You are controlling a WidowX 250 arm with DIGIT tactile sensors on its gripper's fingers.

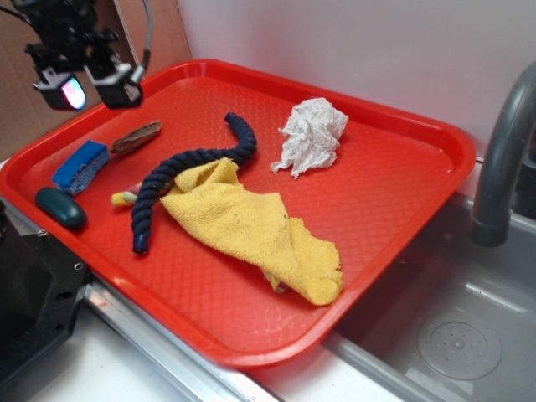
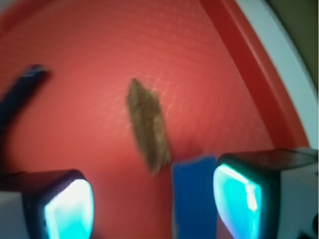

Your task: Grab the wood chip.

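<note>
Hovering above the far left corner of the red tray (image 1: 402,167), our tool (image 1: 90,88) hangs released, its two fingers (image 2: 65,209) spread apart with nothing between them. We see their lit pads glowing pale in both views. Below and ahead of the tool lies the wood chip (image 1: 136,136), flat on the tray floor and not touched by either finger; in the wrist view the wood chip (image 2: 147,127) sits between the fingers' line and the tray rim. One end of it rests just beside the blue sponge (image 1: 81,165), perhaps touching it. Nearer us, a dark teal oval object (image 1: 60,207) lies by the tray's edge. Further along we find a navy rope (image 1: 188,172), a yellow cloth (image 1: 251,226) and a crumpled white paper towel (image 1: 311,134). Beyond the tray stands a grey faucet (image 1: 502,159) over the sink (image 1: 452,335).
</note>
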